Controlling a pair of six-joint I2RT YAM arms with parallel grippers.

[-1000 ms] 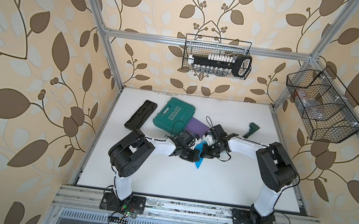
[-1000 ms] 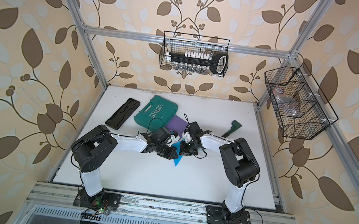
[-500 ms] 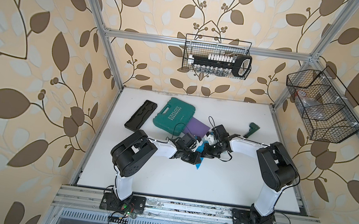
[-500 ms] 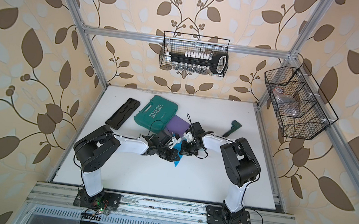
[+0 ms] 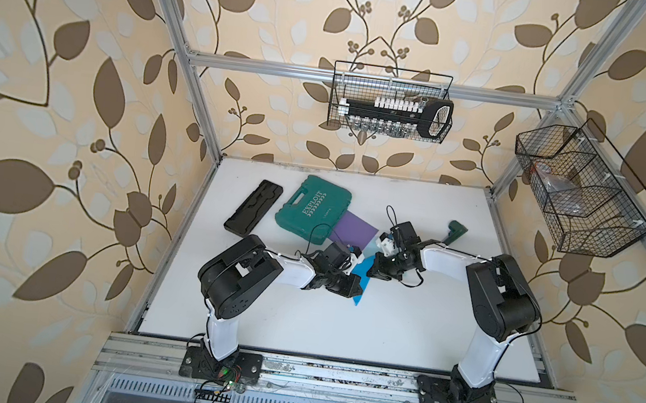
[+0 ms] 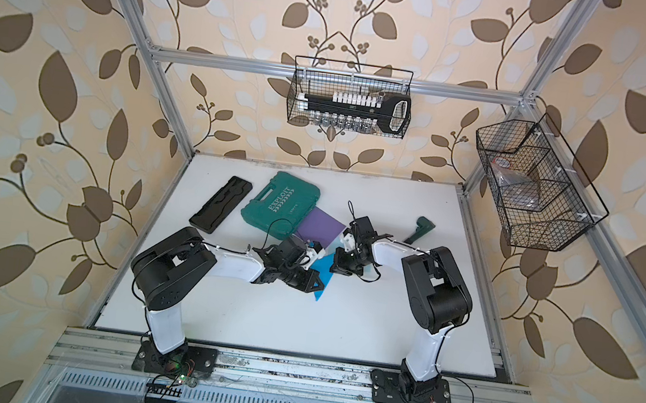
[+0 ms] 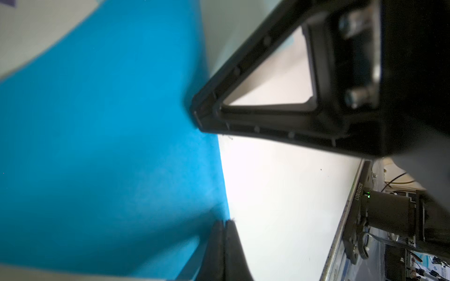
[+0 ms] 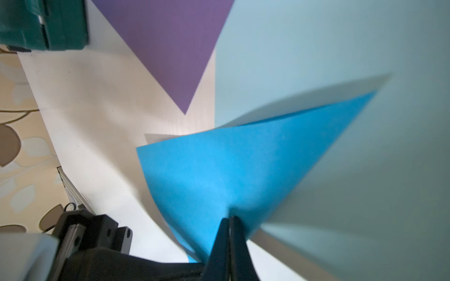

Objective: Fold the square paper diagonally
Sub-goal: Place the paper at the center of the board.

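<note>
Right gripper (image 8: pixel 230 225) is shut, its tips on top of the blue paper (image 6: pixel 323 273) near its edge. The left gripper (image 7: pixel 225 227) is closed too, tips at the paper's edge, but I cannot tell whether it grips. On the white table (image 5: pixel 380 335), the green case (image 5: pixel 312 209) lies upper left of centre with the purple sheet (image 5: pixel 355 229) against it, and the blue paper sits mid-frame between both grippers.

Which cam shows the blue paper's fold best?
Right wrist. It shows the blue paper flap lying partly over a separate pale blue sheet, with its edge near the shut right fingers. The left wrist view shows part of the blue paper, the white table and a black finger up close. In both top views it is a small sliver, mostly covered.
</note>
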